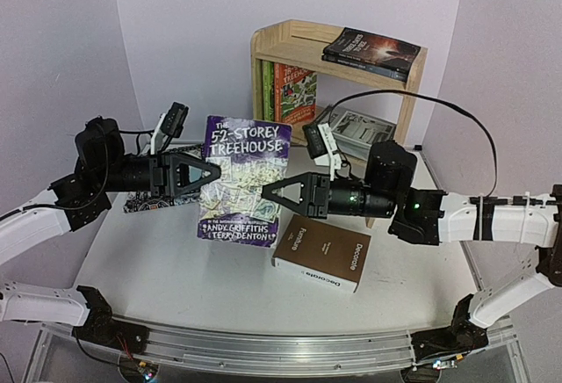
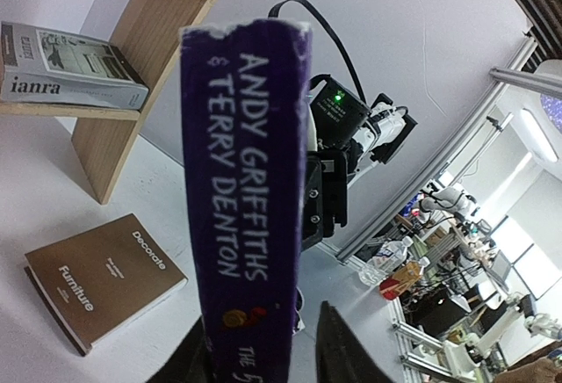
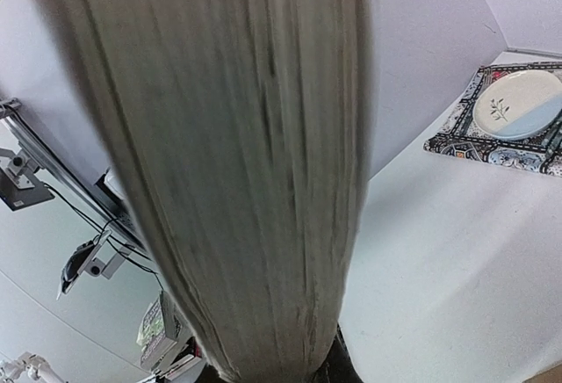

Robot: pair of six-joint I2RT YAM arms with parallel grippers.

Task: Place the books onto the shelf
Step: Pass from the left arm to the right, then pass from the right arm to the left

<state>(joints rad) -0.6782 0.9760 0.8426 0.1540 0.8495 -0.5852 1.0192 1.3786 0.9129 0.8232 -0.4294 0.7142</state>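
A purple "52-Storey Treehouse" book (image 1: 244,177) hangs upright above the table between both grippers. My left gripper (image 1: 213,175) straddles its spine (image 2: 246,181); one finger lies against the cover, while the other finger (image 2: 338,348) stands off it with a visible gap. From the other side my right gripper (image 1: 269,197) is shut on the page edge (image 3: 237,163), which fills that wrist view. The pine shelf (image 1: 272,45) stands behind. It carries two dark books (image 1: 373,52) on top, green and orange paperbacks (image 1: 294,91) upright inside, and a grey book (image 1: 360,128) lying on the lower board.
The thick brown "Decorate" book (image 1: 320,256) lies flat on the table below my right gripper, also seen as Decorate (image 2: 101,278). A patterned mat (image 1: 154,200) lies behind my left arm, and the right wrist view shows this mat (image 3: 457,133) carrying a plate (image 3: 518,106).
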